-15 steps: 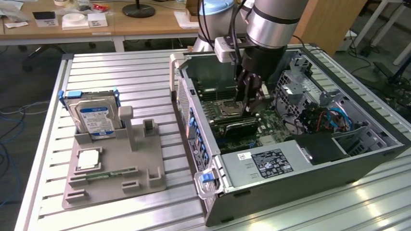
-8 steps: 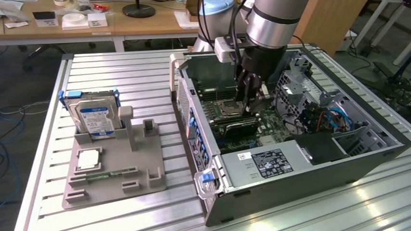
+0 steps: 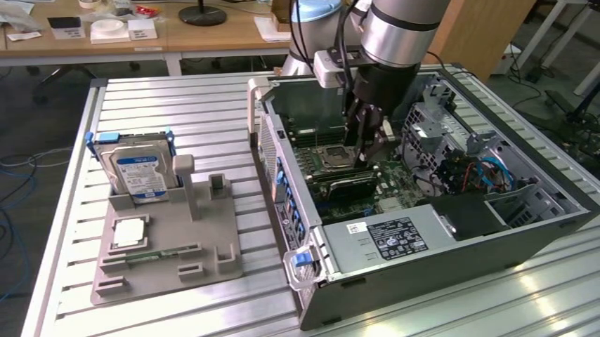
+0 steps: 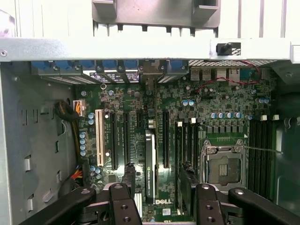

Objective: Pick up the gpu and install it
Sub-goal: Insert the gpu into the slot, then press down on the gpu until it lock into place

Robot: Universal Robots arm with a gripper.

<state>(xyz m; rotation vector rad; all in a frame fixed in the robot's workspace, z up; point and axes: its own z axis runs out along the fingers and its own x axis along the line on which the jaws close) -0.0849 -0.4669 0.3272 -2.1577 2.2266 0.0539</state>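
Observation:
The gpu (image 4: 149,168) stands on edge in a motherboard slot, seen from above as a thin dark card with a green edge. In the exterior view the gpu (image 3: 350,184) is a dark card upright on the board inside the open computer case (image 3: 525,232). My gripper (image 4: 164,202) hangs straight above it, open, with its black fingers (image 4: 123,204) wide apart on either side of the card and clear of it. From outside, the gripper (image 3: 362,144) is lowered into the case just above the card.
The empty CPU socket (image 4: 225,166) and memory slots lie beside the card. On the exterior view's left, a grey fixture (image 3: 168,274) holds a hard drive in a blue frame (image 3: 139,172), a processor (image 3: 128,232) and a green memory stick (image 3: 154,256). Case walls surround the gripper.

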